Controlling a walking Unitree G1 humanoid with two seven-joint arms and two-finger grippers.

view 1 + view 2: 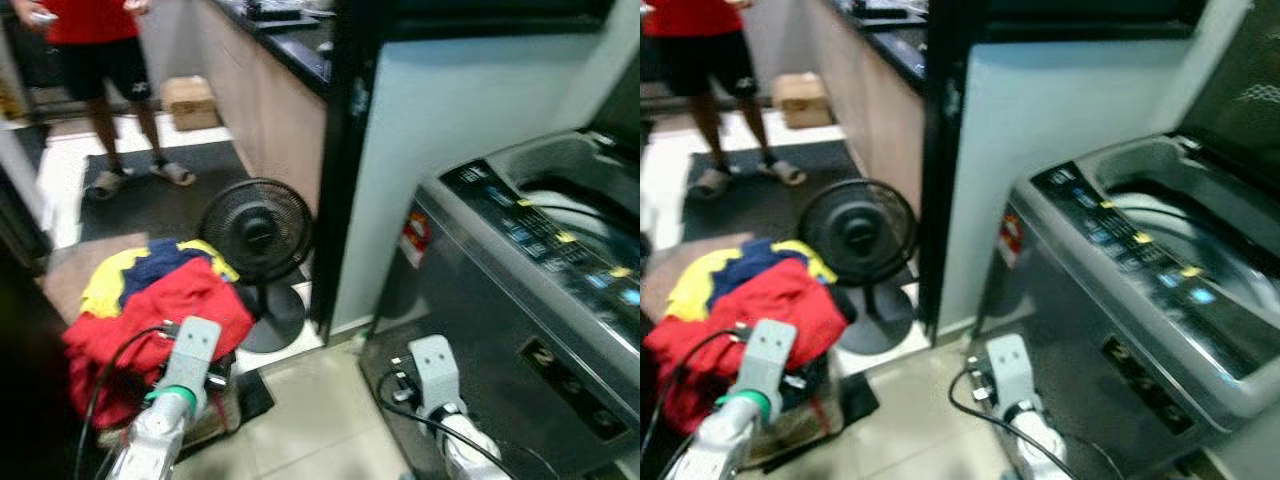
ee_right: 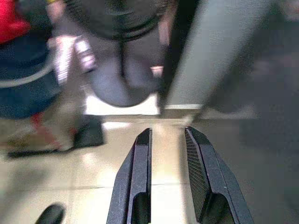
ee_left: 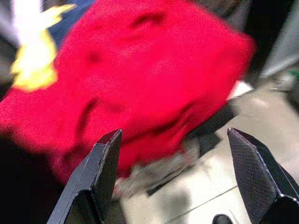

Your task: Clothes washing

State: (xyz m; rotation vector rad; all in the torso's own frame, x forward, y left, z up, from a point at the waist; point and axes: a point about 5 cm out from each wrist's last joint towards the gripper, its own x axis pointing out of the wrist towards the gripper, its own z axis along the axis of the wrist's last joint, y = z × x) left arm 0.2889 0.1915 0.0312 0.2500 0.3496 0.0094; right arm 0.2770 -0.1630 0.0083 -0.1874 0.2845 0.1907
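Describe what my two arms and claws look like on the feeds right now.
Both arms are silver, ending in pale grey boxy wrist blocks with black cables looping off them. The left arm wears a green band. Left claw and right claw each have two long black, textured, tapering fingers.

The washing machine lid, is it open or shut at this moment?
Open. The washing machine has its lid raised at the back, and the round drum opening is exposed behind the control panel.
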